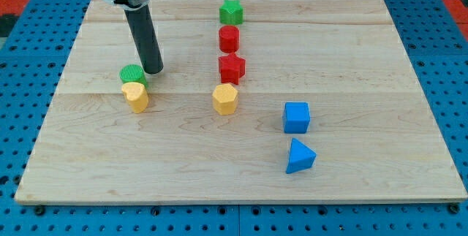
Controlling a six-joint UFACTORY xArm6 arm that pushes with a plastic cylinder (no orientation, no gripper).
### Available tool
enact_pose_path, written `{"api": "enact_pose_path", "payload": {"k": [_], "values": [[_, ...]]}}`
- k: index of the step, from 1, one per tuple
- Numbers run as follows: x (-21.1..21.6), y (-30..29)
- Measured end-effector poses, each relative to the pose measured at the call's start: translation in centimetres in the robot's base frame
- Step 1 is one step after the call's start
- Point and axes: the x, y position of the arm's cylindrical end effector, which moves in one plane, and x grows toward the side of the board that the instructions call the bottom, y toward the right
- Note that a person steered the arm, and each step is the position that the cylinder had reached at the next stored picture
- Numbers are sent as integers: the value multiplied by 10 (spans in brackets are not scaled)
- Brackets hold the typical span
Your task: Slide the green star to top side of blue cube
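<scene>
Green star point(231, 11) sat near the board's top edge, well apart from blue cube point(296, 117); task apparently unstarted. My tip point(153, 70) rested beside green cylinder point(133, 75). No claw fitted, nothing pinched.

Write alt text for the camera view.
My tip rests beside a green round block, far from the green star at the view's top. The blue cube sits lower right on the wooden board.
</scene>
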Motion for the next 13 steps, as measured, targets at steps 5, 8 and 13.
{"api": "enact_pose_path", "payload": {"k": [5, 8, 13], "values": [[9, 11], [-96, 3], [-91, 199]]}}
